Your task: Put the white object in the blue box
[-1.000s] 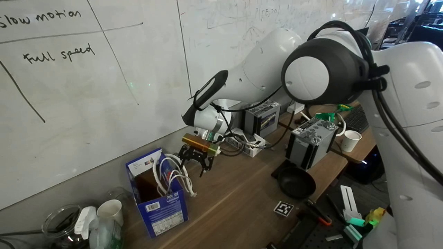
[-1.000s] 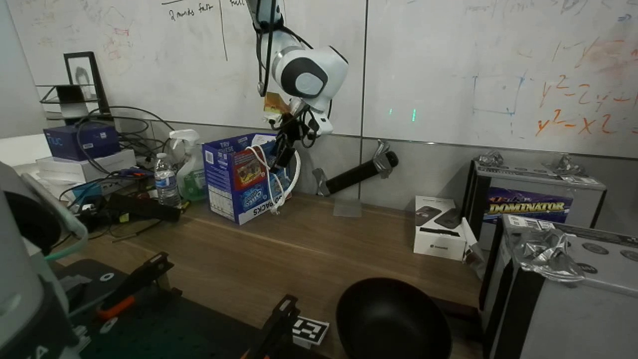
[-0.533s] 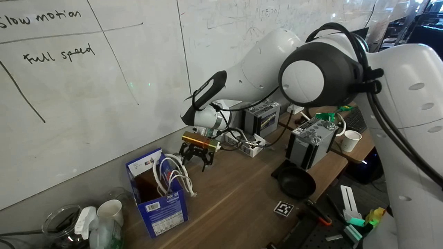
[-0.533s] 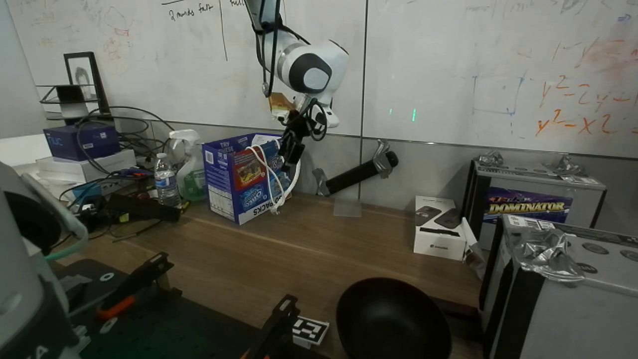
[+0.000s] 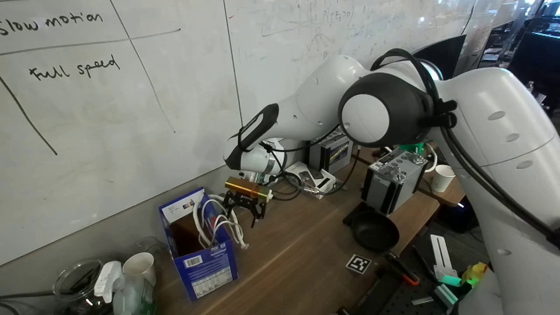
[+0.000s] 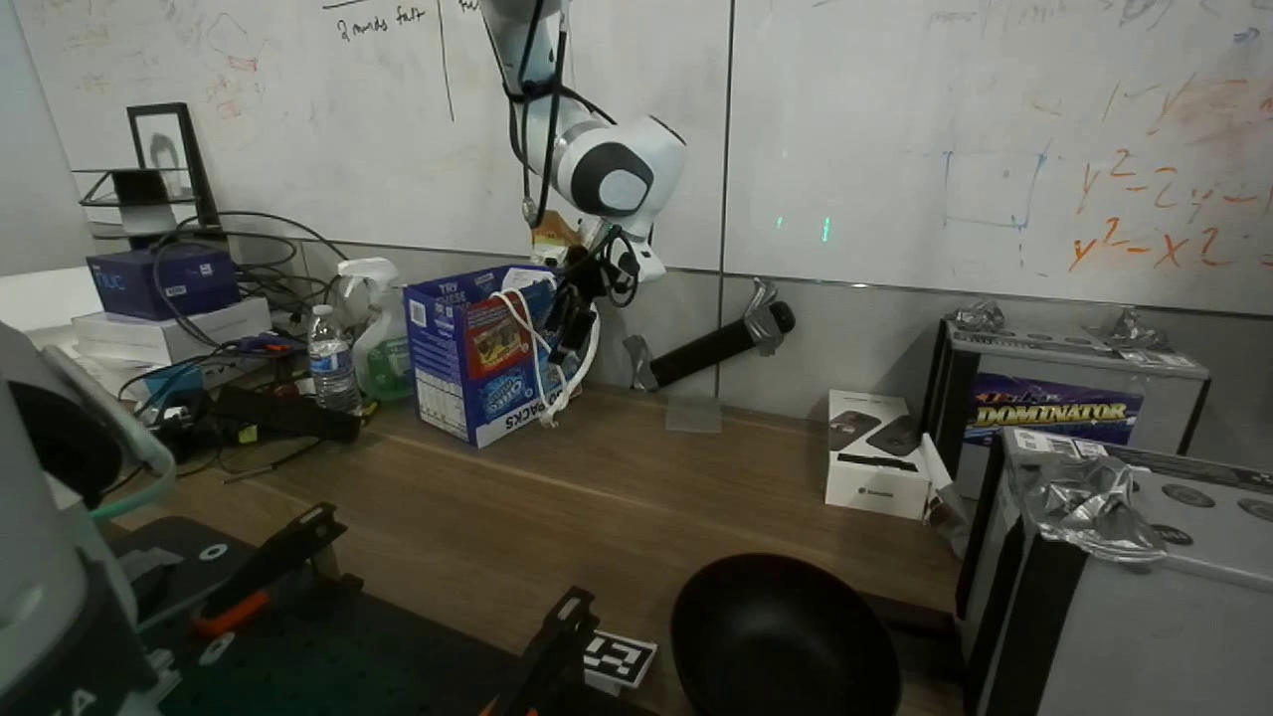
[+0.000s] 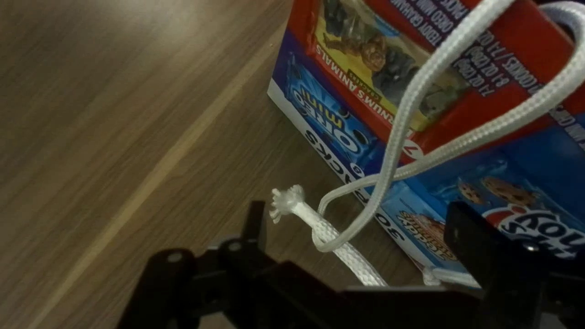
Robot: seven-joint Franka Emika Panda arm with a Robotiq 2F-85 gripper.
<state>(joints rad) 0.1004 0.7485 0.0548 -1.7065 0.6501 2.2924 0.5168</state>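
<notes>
The white rope (image 5: 240, 239) hangs in loose loops over the side of the blue box (image 5: 208, 269); part lies over the opening and its ends hang outside near the table. In an exterior view the rope (image 6: 549, 413) hangs down the box's printed side (image 6: 438, 368). My gripper (image 5: 240, 218) is beside that side, outside the box, and also shows low against the rope in an exterior view (image 6: 569, 343). In the wrist view the gripper (image 7: 358, 224) is open, its fingers wide apart. A thick frayed rope end (image 7: 349, 256) lies between them, not gripped. The box floor is mostly hidden.
A whiteboard wall (image 5: 131, 109) stands close behind the box. A spray bottle (image 6: 383, 343), a water bottle (image 6: 331, 363) and a white cup (image 5: 141, 267) stand beside it. A black pan (image 5: 374, 232), a white phone box (image 6: 875, 462) and grey boxy units (image 5: 393, 179) are farther along the table.
My gripper first rose slightly and shifted away from the box, then came down lower beside the rope and the box's side. The rope and the box have not moved.
</notes>
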